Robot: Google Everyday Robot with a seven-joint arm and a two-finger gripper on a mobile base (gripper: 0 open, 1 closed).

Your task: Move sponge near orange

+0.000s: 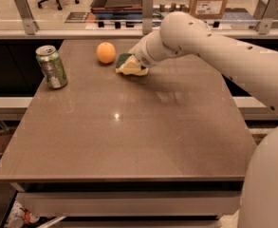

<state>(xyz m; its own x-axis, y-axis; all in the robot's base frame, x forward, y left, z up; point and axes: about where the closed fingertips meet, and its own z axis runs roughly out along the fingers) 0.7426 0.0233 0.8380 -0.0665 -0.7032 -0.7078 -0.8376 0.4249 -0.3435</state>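
One sponge (125,61) at gripper (137,64) — one orange (106,52) beside, one can (51,66).

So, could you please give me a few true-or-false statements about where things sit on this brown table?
1. The small round orange fruit lies left of the green-topped yellow foam sponge in the camera view. True.
2. The green and silver drink can lies on its side. False: it stands upright near the left edge of the brown table.
3. The gripper is at the sponge, over the table's far part. True.
4. The sponge sits between can and orange. False: the orange sits between can and sponge.
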